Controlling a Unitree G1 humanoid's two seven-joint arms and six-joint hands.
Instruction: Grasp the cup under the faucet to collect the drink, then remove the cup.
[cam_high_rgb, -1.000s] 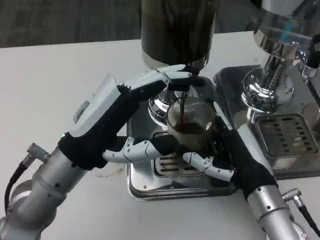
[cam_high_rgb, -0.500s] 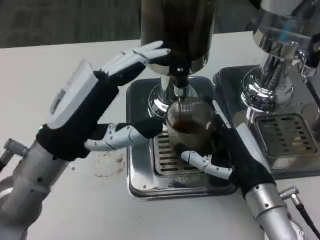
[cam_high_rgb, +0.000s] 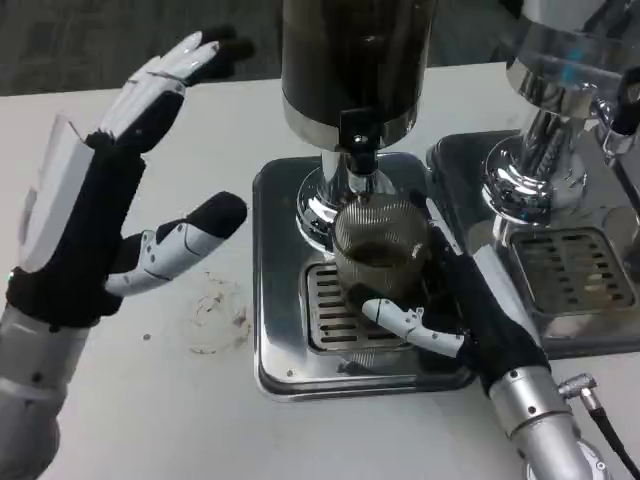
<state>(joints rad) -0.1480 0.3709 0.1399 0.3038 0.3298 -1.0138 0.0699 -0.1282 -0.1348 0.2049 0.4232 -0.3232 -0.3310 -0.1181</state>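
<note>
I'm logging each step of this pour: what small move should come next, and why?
Probably the right hand should close on the cup under the faucet. Its open fingers stand around the cup, dark drink sits inside, no stream falls from the faucet, and the left hand is open, clear of the dispenser and drip tray.

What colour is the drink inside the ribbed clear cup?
Dark brown, in the ribbed clear cup; head view.
</note>
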